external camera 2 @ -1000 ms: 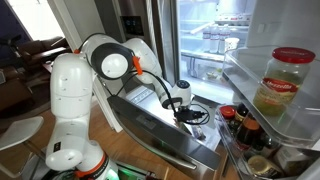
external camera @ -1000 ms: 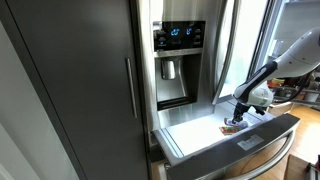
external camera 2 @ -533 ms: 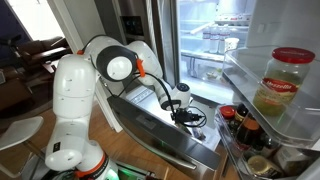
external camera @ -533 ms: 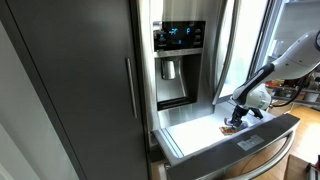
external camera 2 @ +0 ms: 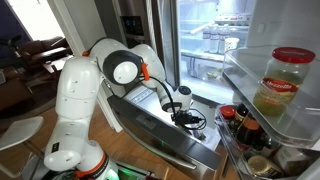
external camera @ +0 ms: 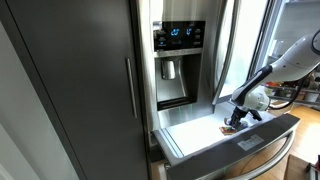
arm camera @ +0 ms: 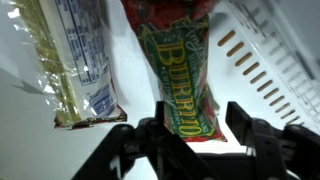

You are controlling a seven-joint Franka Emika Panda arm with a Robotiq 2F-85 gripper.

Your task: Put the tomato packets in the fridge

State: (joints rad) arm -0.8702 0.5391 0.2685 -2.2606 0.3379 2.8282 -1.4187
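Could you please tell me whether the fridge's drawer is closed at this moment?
No, the drawer is pulled out, its white inside showing, with the gripper over it.

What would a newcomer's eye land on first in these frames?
In the wrist view, a red and green packet printed BURRITO fills the frame, lying in the white drawer with the pincer straddling its end. In an exterior view, the silver fridge with its blue-lit display dominates, drawer pulled open below.
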